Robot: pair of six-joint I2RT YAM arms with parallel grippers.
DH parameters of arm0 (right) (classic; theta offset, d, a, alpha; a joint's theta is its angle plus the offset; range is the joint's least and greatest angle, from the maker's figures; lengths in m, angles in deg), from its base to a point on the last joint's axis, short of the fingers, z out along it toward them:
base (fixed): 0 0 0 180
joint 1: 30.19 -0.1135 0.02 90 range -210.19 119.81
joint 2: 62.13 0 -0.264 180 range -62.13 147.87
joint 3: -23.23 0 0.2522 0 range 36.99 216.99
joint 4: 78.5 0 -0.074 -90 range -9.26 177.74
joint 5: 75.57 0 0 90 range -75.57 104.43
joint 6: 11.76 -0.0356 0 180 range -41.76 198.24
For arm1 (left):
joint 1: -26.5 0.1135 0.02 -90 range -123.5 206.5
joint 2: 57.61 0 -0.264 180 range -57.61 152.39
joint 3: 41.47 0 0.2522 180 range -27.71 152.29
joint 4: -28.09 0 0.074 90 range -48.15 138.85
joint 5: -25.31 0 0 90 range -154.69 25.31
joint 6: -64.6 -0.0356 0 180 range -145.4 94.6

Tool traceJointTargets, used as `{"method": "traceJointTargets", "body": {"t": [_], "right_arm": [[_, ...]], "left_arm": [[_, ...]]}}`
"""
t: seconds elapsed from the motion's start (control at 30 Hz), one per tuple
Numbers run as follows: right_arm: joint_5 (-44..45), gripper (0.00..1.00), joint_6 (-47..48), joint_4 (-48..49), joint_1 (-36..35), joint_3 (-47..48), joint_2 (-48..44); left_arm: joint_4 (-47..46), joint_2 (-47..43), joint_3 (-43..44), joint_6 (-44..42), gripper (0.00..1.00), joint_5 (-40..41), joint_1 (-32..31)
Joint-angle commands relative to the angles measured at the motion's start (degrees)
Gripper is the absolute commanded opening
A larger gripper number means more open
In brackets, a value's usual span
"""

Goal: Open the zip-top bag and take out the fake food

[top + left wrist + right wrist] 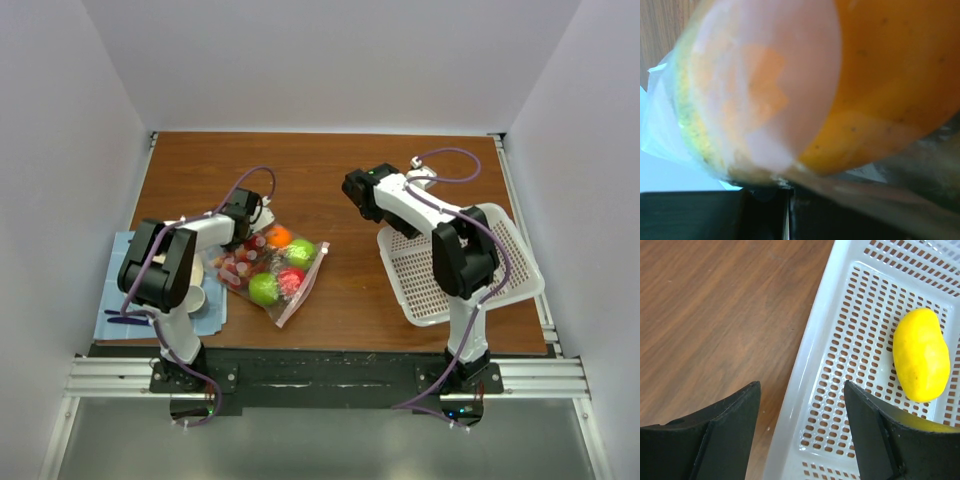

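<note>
Top external view puts the clear crinkly zip-top bag (pixel 285 275) at seven o'clock on the brown wooden counter (pixel 330 170), with the glossy plastic fruits (pixel 264 289), green, red and orange, inside it. My left hand (pixel 254 226) is pressed together, pinching the bag's eleven o'clock edge, I judge to anchor it. My right hand (pixel 802 390) hangs spread over the white plastic mesh basket (pixel 807 357). The yellow mango-like plastic fruit (pixel 920 355) lies there at two o'clock, already out.

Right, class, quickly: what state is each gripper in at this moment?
Left gripper: closed, pinching the zip-top bag.
Right gripper: open, holding nothing.
</note>
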Motion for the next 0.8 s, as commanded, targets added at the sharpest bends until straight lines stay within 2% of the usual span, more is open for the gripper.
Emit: {"method": "traceJointTargets", "body": {"t": [0.0, 0.1, 0.2, 0.23, 0.3, 0.33, 0.4, 0.43, 0.63, 0.77], "right_arm": [[1.59, 0.70, -4.52, -13.58, 1.03, -0.10, 1.32], [2.12, 0.63, -3.47, -13.23, 1.03, 1.65, 2.99], [3.00, 0.51, -0.67, -12.18, 1.03, 4.11, 4.66], [3.00, 0.39, 0.48, -11.22, 1.03, 4.29, 5.01], [2.83, 0.26, 4.51, -7.72, 1.03, 4.38, 5.28], [2.65, 0.14, 6.44, -6.12, 1.03, 4.29, 5.28], [2.04, 0.03, 11.28, -3.31, 1.03, 4.73, 5.72], [1.86, 0.00, 12.60, -2.77, 1.03, 4.99, 6.24], [2.91, 0.00, 24.63, 0.48, -1.60, 7.28, 7.65], [3.09, 0.00, 36.15, 12.22, -9.31, -0.35, 4.76]], "left_arm": [[6.40, 1.62, -3.56, 0.97, 0.00, -5.48, 1.42], [6.32, 1.53, -3.82, 1.15, 0.00, -5.66, 1.42], [6.32, 1.27, -4.26, 1.06, 0.00, -5.74, 1.51], [6.32, 1.27, -4.35, 0.97, 0.00, -5.74, 1.51], [6.23, 0.92, -4.52, 0.88, 0.00, -5.66, 1.68], [6.23, 0.83, -4.61, 0.97, 0.00, -5.66, 1.77], [6.14, 0.56, -4.70, 0.80, 0.00, -5.66, 1.94], [6.14, 0.56, -4.88, 0.71, 0.00, -5.66, 2.03], [5.88, 0.56, -5.32, 0.36, 0.00, -5.48, 2.39], [6.14, 0.91, -4.97, 0.44, 0.00, -5.30, 2.39]]}}
